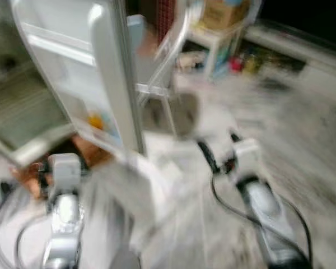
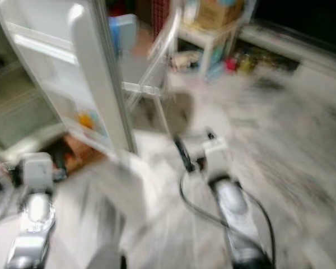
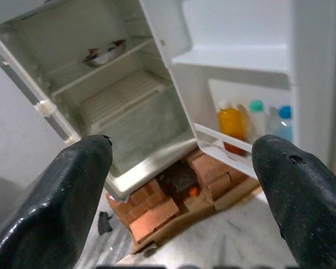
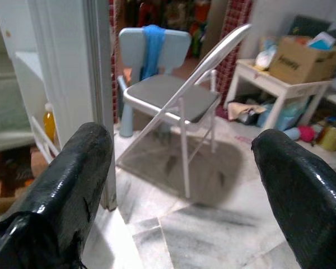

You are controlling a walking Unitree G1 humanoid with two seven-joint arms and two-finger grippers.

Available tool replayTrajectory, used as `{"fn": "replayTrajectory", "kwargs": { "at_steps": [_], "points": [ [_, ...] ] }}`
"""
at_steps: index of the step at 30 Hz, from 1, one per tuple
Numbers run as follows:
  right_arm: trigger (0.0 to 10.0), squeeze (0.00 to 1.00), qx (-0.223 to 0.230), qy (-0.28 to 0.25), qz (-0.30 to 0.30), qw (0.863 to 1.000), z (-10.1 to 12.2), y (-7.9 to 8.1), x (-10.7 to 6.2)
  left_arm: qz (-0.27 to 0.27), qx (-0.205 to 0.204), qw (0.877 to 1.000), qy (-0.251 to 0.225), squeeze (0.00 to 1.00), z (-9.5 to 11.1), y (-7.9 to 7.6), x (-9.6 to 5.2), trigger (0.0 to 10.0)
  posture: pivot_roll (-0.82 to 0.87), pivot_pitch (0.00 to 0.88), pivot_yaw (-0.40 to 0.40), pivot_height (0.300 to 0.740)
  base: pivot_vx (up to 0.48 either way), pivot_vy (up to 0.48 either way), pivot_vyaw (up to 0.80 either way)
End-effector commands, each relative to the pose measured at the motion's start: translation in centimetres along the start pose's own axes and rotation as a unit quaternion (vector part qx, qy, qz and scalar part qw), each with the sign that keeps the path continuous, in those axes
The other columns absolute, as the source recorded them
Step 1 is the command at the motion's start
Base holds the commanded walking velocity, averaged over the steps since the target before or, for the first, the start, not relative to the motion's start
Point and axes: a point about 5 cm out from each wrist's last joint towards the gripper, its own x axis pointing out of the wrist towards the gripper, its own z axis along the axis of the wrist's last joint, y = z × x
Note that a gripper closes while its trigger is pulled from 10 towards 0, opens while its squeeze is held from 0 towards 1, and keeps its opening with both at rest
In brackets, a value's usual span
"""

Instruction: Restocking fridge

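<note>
Head views, blurred: the fridge door [image 1: 109, 73] stands open, bare marble floor [image 1: 302, 140] right of it. Left wrist view: left gripper [image 3: 182, 168] released, facing the fridge [image 3: 129, 112]; orange bottle [image 3: 231, 124] on the door shelf. Right wrist view: right gripper [image 4: 182, 168] released; folding chair [image 4: 173, 101] beside the door.

We count one fridge [image 3: 134, 112] with one open door [image 3: 252, 73]. In the door rack stand three bottles: one orange bottle [image 3: 232, 126], one teal-capped bottle [image 3: 258, 116] and one blue-capped bottle [image 3: 282, 124]. One bowl [image 3: 103, 56] sits on a fridge shelf. We see two chairs, one grey folding chair [image 4: 176, 101] and one small blue chair [image 4: 151, 53], one white bench [image 4: 280, 89] and one cardboard box [image 4: 299, 60] on it.
</note>
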Motion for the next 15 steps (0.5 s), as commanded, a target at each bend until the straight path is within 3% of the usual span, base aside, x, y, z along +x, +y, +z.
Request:
{"fn": "replayTrajectory", "kwargs": {
  "at_steps": [1,15],
  "points": [
    [10.0,0.00,0.000,-0.022,0.013,1.000,1.01,0.58,0.75,0.005,0.001,1.000,-0.012,0.00,0.57,0.36,0.55,10.0,0.05,0.069,-0.054,0.740,0.480,0.000,0.00],
    [10.0,0.00,-0.008,-0.022,0.018,1.000,0.96,0.91,0.84,0.001,-0.010,1.000,-0.010,0.00,0.68,-0.18,0.89,10.0,0.05,0.071,-0.049,0.740,0.480,0.000,0.00]
  ]
}}
